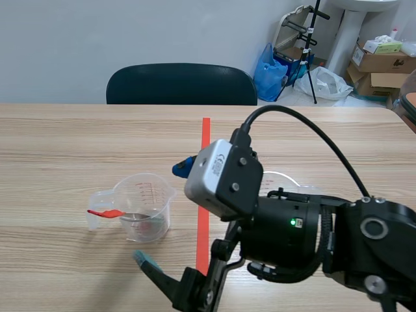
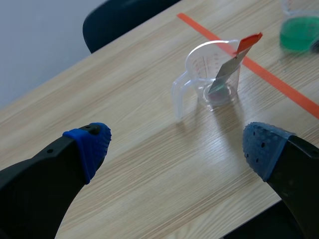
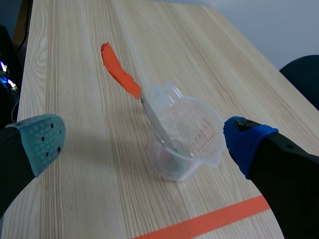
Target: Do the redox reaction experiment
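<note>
A clear plastic measuring cup (image 1: 144, 207) (image 2: 214, 69) (image 3: 184, 139) stands on the wooden table left of the orange tape line. A thin metal strip with an orange-red end (image 1: 104, 212) (image 2: 247, 42) (image 3: 119, 72) leans inside it, its red end sticking out over the rim. My right gripper (image 1: 164, 214) (image 3: 144, 142) is open just to the right of the cup, which lies ahead of the fingers, untouched. My left gripper (image 2: 178, 147) is open over bare table, well short of the cup. The left arm does not show in the scene view.
A beaker of green liquid (image 2: 300, 30) stands beyond the tape line (image 1: 206, 143); the right arm hides most of it in the scene view. A dark chair (image 1: 182, 84) stands at the table's far edge. Boxes (image 1: 383, 58) and bags lie on the floor behind.
</note>
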